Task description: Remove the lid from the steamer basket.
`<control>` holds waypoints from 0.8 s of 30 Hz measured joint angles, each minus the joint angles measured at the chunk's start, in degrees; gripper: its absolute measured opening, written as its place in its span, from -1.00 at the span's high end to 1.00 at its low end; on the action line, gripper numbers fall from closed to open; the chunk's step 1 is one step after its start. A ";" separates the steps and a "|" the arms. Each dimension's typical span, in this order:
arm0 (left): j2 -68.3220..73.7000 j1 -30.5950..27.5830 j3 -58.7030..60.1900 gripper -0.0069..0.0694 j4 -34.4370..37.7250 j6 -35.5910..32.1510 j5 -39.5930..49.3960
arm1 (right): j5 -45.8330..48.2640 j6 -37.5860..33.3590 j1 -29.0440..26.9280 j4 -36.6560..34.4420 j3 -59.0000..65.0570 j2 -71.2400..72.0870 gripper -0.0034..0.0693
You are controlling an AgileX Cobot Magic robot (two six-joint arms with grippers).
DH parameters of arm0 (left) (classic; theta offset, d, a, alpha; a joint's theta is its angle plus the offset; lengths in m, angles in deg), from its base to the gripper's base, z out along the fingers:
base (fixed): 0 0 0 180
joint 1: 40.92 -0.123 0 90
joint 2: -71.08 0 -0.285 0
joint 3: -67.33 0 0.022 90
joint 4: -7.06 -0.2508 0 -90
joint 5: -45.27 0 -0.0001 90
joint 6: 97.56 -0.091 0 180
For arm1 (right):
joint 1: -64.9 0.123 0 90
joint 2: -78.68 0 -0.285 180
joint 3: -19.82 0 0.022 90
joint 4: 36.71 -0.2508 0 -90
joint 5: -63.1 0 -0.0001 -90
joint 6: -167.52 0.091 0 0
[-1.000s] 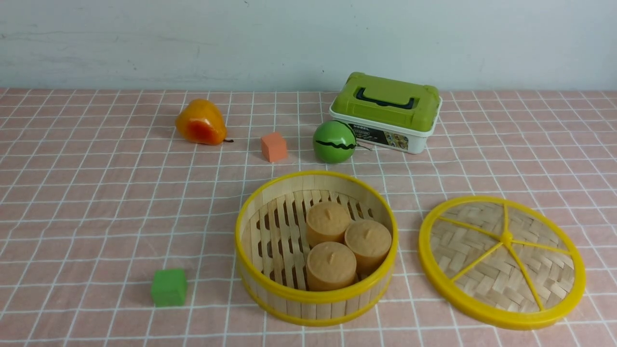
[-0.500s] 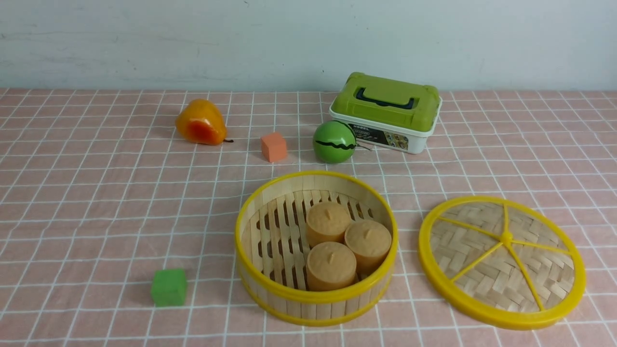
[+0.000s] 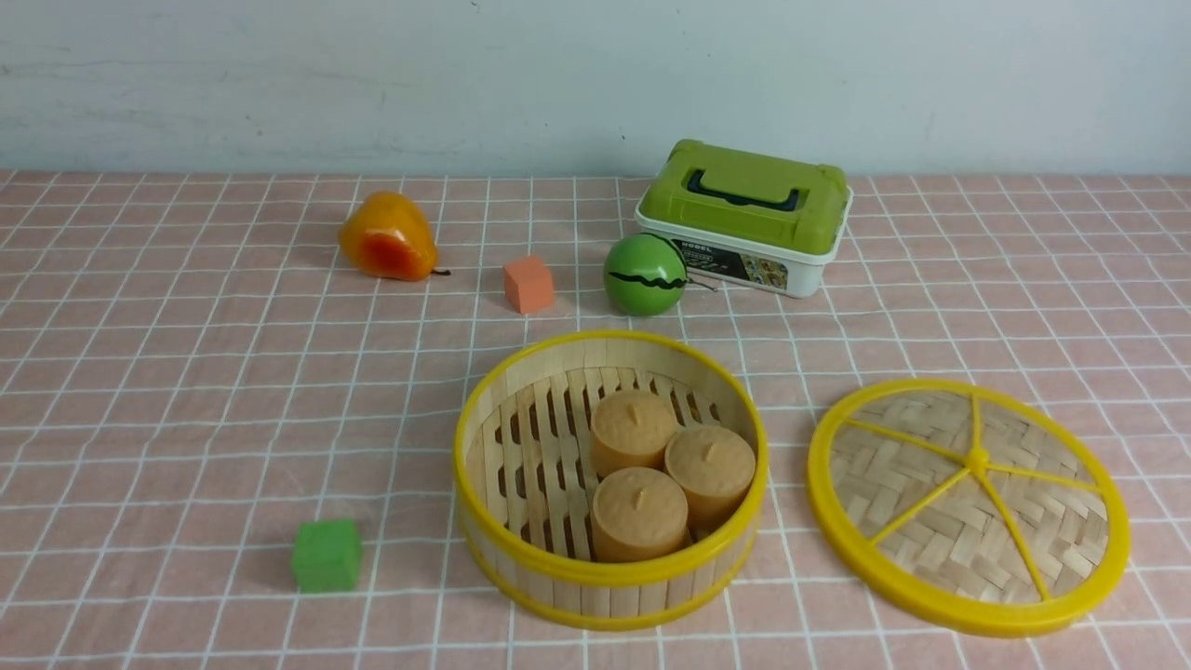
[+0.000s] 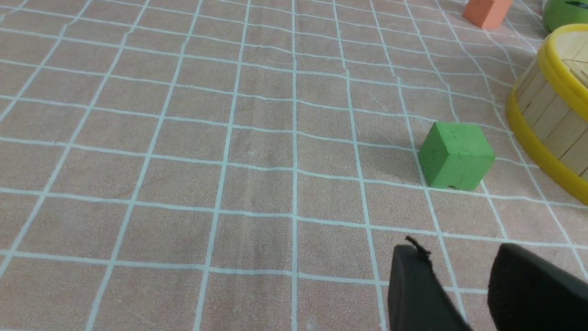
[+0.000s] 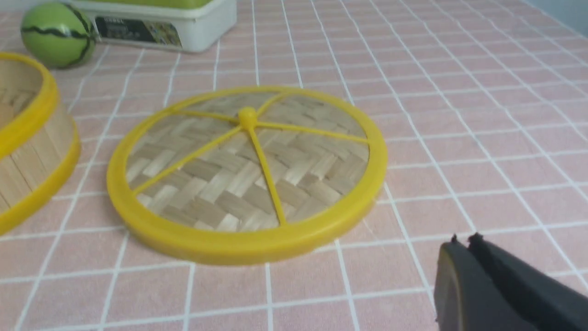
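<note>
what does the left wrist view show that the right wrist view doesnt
Only the left wrist view shows the green cube, the orange cube and the left gripper, its fingers apart. Only the right wrist view shows the lid lying flat on the cloth, the white box and the right gripper, fingers together. Both show the steamer basket wall, the green striped ball and the pink checked tablecloth.

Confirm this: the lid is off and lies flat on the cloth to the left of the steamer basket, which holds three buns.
Wrong side. The front view shows the lid lying flat on the cloth to the right of the steamer basket, not the left. The rest stands: it is off, and three buns sit in the basket.
</note>
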 joint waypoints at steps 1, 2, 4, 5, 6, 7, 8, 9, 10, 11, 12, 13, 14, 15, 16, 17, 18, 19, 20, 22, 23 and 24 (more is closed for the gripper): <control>0.00 0.00 0.00 0.19 0.00 0.00 0.00 | 0.44 0.00 0.00 0.00 -0.06 0.00 0.93; 0.00 0.00 0.00 0.19 0.00 0.00 0.00 | 0.97 0.00 0.00 0.00 -0.10 0.00 0.93; 0.00 0.00 0.00 0.19 0.00 0.00 0.00 | 1.63 0.00 0.00 0.00 -0.22 0.00 0.93; 0.00 0.00 0.00 0.19 0.00 0.00 0.00 | 1.85 0.00 0.00 0.00 -0.28 0.00 0.93; 0.00 0.00 0.00 0.19 0.00 0.00 0.00 | 1.90 0.00 0.00 -0.07 -0.28 0.00 0.93; 0.00 0.00 0.00 0.19 0.00 0.00 0.00 | 2.14 0.00 0.00 -0.26 -0.34 0.00 0.93; 0.00 0.00 0.00 0.19 0.00 0.00 0.00 | 2.29 0.00 0.00 -0.62 -0.37 0.00 0.93; 0.00 0.00 0.00 0.19 0.00 0.00 0.00 | 2.29 0.00 0.00 -0.70 -0.37 0.00 0.93; 0.00 0.00 0.00 0.19 0.00 0.00 0.00 | 2.56 0.00 0.00 -1.55 -0.44 0.00 0.93; 0.00 0.00 0.00 0.19 0.00 0.00 0.00 | 2.70 0.00 0.00 -1.85 -0.50 0.00 0.93; 0.00 0.00 0.00 0.19 0.00 0.00 0.00 | 2.70 0.00 0.00 -1.93 -0.50 0.00 0.93; 0.00 0.00 0.00 0.19 0.00 0.00 0.00 | 2.76 0.00 0.00 -2.47 -0.50 0.00 0.92; 0.00 0.00 0.00 0.19 0.00 0.00 0.00 | 2.76 0.00 0.00 -2.64 -0.50 0.00 0.92; 0.00 0.00 0.00 0.19 0.00 0.00 0.00 | 2.76 0.00 0.00 -2.63 -0.50 0.00 0.92; 0.00 0.00 0.00 0.19 0.00 0.00 0.00 | 2.81 -0.06 0.00 -2.76 -0.50 0.00 0.92; 0.00 0.00 0.00 0.19 0.00 0.00 0.00 | 2.81 -0.06 0.00 -2.81 -0.50 0.00 0.92; 0.00 0.00 0.00 0.19 0.00 0.00 0.00 | 2.81 -0.06 0.00 -2.81 -0.50 0.00 0.92; 0.00 0.00 0.00 0.19 0.00 0.00 0.00 | 2.81 -0.06 0.00 -2.81 -0.50 0.00 0.92; 0.00 0.00 0.00 0.19 0.00 0.00 0.00 | 2.81 -0.06 0.00 -2.81 -0.50 0.00 0.92; 0.00 0.00 0.00 0.19 0.00 0.00 0.00 | 2.81 -0.06 0.00 -2.81 -0.50 0.00 0.91; 0.00 0.00 0.00 0.19 0.00 0.00 0.00 | 2.81 -0.06 0.00 -2.81 -0.50 0.00 0.91; 0.00 0.00 0.00 0.19 0.00 0.00 0.00 | 2.81 -0.06 0.00 -2.81 -0.50 0.00 0.91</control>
